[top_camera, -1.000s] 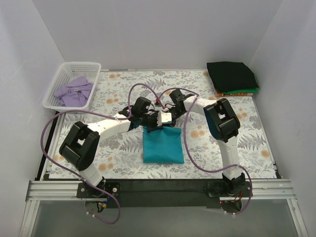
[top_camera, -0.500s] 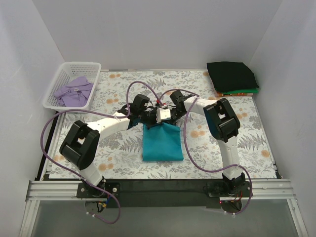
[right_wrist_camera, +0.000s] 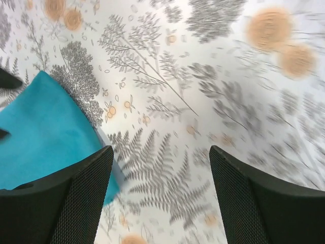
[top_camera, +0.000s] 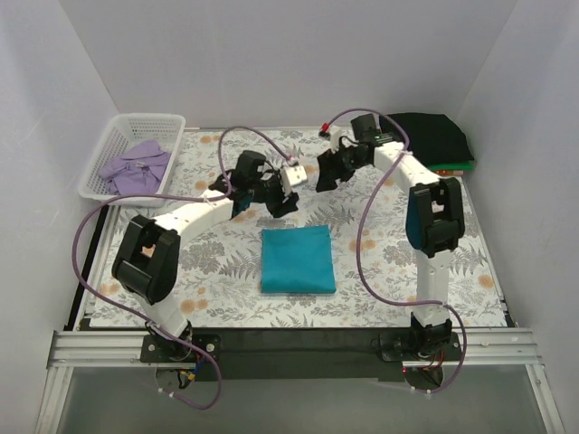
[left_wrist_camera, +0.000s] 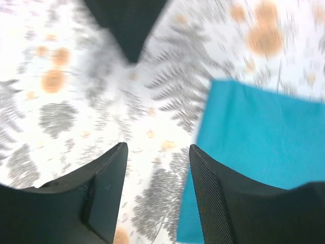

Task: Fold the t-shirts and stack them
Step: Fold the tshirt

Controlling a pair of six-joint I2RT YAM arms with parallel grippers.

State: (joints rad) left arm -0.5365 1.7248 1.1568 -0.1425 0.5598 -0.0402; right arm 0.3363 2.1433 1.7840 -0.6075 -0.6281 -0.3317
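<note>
A folded teal t-shirt (top_camera: 298, 259) lies flat on the floral table cloth in the middle of the table; it also shows in the wrist views (left_wrist_camera: 264, 132) (right_wrist_camera: 40, 132). My left gripper (top_camera: 280, 202) (left_wrist_camera: 157, 152) hovers just behind the shirt's far left corner, open, with only cloth pattern between its fingers. My right gripper (top_camera: 324, 177) (right_wrist_camera: 161, 152) is farther back and to the right, open wide and empty. A black t-shirt (top_camera: 425, 137) tops a stack at the back right, with green (top_camera: 455, 167) and orange-red edges under it. A lavender t-shirt (top_camera: 136, 167) lies in the basket.
The white lattice basket (top_camera: 101, 161) stands at the back left corner. White walls close in the table on the left, back and right. Purple cables loop over both arms.
Both grippers have opened and let go of the teal shirt's far edge, then lifted away toward the back. The right arm swung toward the back right. The shirt now lies flat.
</note>
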